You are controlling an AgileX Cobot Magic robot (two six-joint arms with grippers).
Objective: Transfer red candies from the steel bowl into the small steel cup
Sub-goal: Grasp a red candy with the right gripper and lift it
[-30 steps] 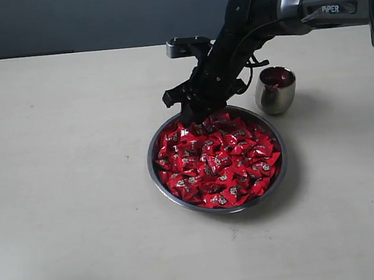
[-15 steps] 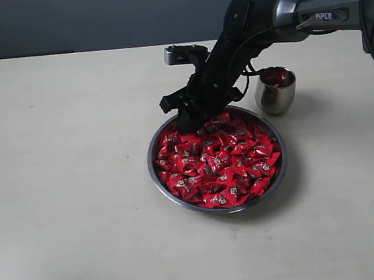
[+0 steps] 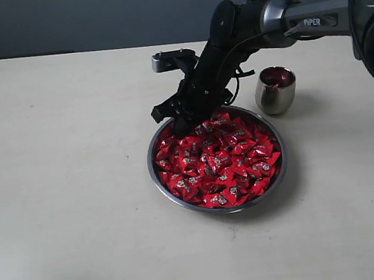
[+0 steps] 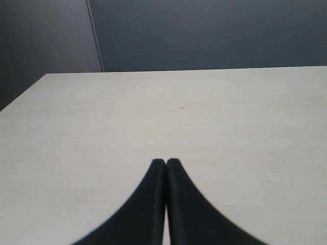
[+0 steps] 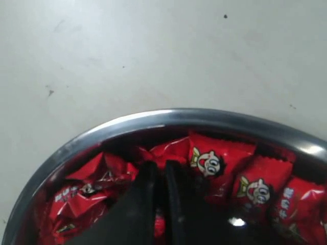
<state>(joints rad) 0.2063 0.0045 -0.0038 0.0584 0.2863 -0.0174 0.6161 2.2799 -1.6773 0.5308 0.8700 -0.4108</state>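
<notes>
The steel bowl (image 3: 156, 177) sits mid-table, heaped with red candies (image 3: 220, 160). To its back right stands the small steel cup (image 3: 276, 96), with red showing inside. My right gripper (image 3: 178, 131) dips into the candies at the bowl's back left rim. In the right wrist view its fingers (image 5: 145, 176) stand almost together among the candies (image 5: 219, 163), just inside the bowl's rim (image 5: 168, 116), and a sliver of red wrapper shows between them. My left gripper (image 4: 166, 162) is shut and empty over bare table, out of the exterior view.
A dark wall runs behind the table's far edge (image 3: 62, 53). The right arm (image 3: 308, 15) reaches in from the right, passing above and behind the cup. Pale tabletop (image 3: 65, 194) spreads to the left and front of the bowl.
The right gripper has slid left and slightly down along the back of the bowl, from its back middle to its back left rim. Bowl and cup have not moved.
</notes>
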